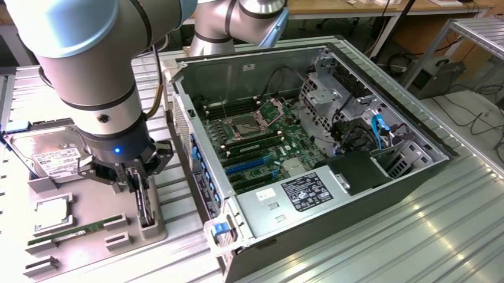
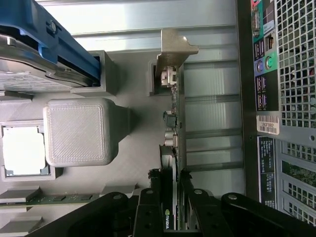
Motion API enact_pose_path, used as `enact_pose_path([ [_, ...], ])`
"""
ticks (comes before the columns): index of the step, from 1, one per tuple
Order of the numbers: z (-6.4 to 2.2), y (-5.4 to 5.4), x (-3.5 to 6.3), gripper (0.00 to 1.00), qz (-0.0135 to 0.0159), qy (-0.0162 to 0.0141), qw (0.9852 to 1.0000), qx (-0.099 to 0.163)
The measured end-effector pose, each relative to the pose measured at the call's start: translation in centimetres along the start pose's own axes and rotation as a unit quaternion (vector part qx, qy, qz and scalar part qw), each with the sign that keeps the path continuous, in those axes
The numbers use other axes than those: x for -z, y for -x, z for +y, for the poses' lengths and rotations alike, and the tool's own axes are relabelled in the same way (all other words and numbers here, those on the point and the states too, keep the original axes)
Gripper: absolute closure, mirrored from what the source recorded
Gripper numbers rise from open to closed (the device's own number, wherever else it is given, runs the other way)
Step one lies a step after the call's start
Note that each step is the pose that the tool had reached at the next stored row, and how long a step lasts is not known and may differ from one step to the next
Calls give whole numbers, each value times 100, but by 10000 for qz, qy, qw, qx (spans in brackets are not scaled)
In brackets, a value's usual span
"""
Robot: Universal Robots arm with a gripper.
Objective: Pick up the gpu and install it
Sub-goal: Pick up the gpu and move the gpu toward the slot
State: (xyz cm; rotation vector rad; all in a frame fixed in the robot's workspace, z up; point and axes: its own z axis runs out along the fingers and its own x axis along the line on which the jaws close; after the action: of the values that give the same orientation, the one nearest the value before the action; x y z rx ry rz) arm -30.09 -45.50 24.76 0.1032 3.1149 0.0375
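Note:
The gpu (image 1: 145, 207) stands on its long edge in a slot of the grey parts holder (image 1: 94, 203), at the exterior view's left beside the open computer case (image 1: 370, 177). In the wrist view the gpu (image 2: 174, 143) is a thin dark card seen edge-on, with its silvery bracket (image 2: 174, 47) at the far end. My gripper (image 1: 137, 180) is down over the card. Its black fingers (image 2: 149, 207) press on both faces of the card near one end, so the gripper (image 2: 170, 202) is shut on it. The card still sits in the holder.
The holder also carries a silver hard drive (image 1: 49, 156), a CPU (image 1: 49, 214) and a green memory stick (image 1: 77, 230). Inside the case the motherboard's blue slots (image 1: 248, 165) lie exposed. The case's rear panel (image 2: 284, 98) stands close beside the holder.

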Motion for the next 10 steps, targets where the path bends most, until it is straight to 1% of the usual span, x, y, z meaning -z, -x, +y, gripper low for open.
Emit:
enact_pose_path([
  [10, 0, 0, 1, 74, -1, 2, 10000, 22],
])
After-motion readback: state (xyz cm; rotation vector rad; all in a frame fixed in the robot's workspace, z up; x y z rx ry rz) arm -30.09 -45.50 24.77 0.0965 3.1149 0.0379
